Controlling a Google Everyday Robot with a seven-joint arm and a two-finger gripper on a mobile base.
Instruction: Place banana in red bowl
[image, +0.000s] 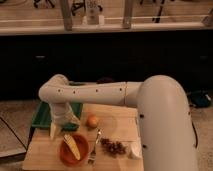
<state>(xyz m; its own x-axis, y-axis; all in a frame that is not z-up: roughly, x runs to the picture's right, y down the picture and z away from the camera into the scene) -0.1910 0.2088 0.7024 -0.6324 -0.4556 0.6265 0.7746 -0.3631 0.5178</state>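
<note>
The banana is pale yellow and lies inside the red bowl, tilted across it from upper left to lower right. The bowl sits at the front left of the wooden board. My gripper hangs just above and behind the bowl's far-left rim, pointing down. Its fingers are spread apart and hold nothing. It is not touching the banana.
A small orange fruit lies right of the gripper. A fork lies right of the bowl, then a dark grape cluster and a white object. A green tray sits behind the gripper. My arm fills the right side.
</note>
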